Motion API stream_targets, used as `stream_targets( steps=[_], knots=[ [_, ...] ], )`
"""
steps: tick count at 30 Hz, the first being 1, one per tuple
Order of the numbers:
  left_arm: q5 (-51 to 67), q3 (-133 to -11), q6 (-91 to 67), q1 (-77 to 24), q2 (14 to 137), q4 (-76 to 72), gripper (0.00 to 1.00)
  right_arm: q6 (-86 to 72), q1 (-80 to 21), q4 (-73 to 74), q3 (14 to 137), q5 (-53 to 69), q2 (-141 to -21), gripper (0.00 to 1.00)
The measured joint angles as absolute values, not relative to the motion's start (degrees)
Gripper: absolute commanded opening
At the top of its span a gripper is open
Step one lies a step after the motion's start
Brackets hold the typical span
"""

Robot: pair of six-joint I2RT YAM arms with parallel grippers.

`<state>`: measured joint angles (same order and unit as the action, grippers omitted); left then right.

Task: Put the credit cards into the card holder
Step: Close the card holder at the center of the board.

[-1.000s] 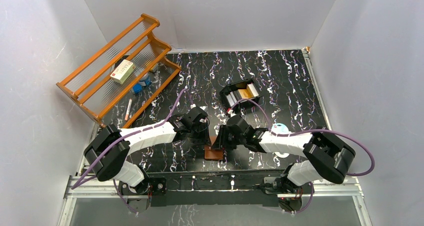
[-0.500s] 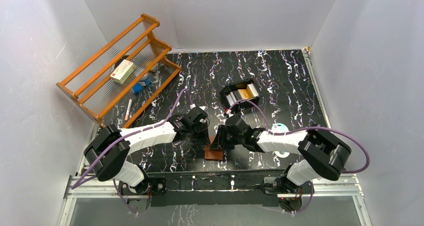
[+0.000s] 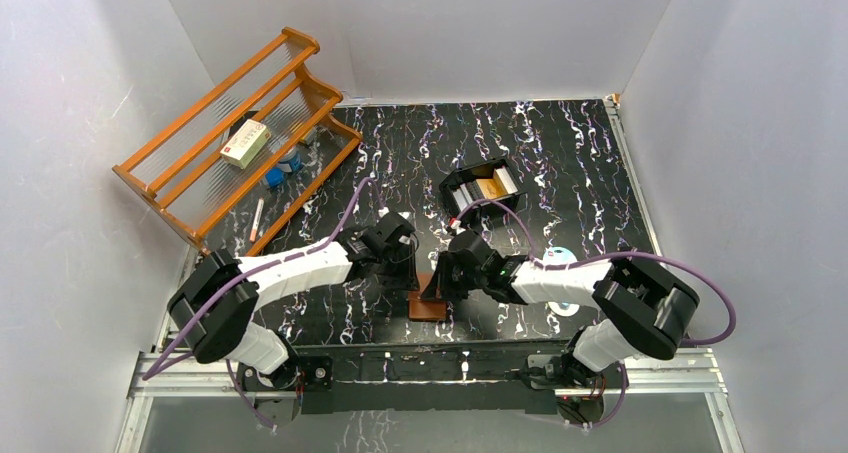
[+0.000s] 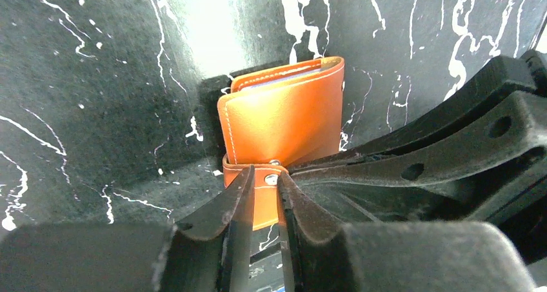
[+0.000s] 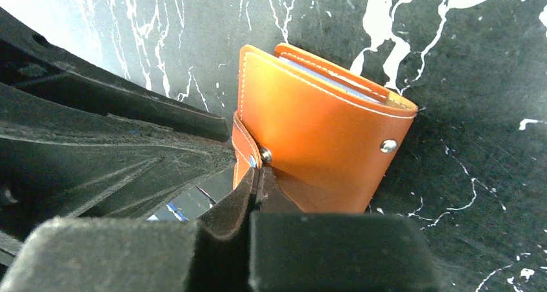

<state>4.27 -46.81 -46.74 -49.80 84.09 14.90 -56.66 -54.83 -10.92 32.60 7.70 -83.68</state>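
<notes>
Closed brown leather fold-over card holder [image 3: 428, 308] lies on the black marbled worktop [image 3: 570, 163], lower centre of the top view, under both arms. Its snap strap sits at the slightly parted left fingers [image 4: 237, 202]; the right fingers [image 5: 232, 208] crowd the same strap, pressed together, leather between them not discernible. Orange-gold and white credit cards [image 3: 492, 186] sit in a black open-top plastic tray [image 3: 460, 188] up-right, well apart.

Left pincer [image 4: 265, 177] opens at the snap tab [image 4: 263, 205] of the folded card holder [image 4: 284, 115] on the marbled table [image 4: 97, 79]
</notes>
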Motion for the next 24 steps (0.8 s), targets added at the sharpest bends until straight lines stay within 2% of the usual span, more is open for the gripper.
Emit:
stream_targets(
  steps=[4, 24],
  knots=[
    [4.5, -47.4, -46.2, -47.7, 83.4, 15.9, 0.24, -55.4, -54.8, -9.2, 34.3, 7.3, -83.7, 0.00],
    [10.0, -46.5, -43.2, -46.2, 83.2, 14.4, 0.21, -54.9, -53.6, -6.7, 36.0, 6.9, -85.1, 0.00]
  ],
)
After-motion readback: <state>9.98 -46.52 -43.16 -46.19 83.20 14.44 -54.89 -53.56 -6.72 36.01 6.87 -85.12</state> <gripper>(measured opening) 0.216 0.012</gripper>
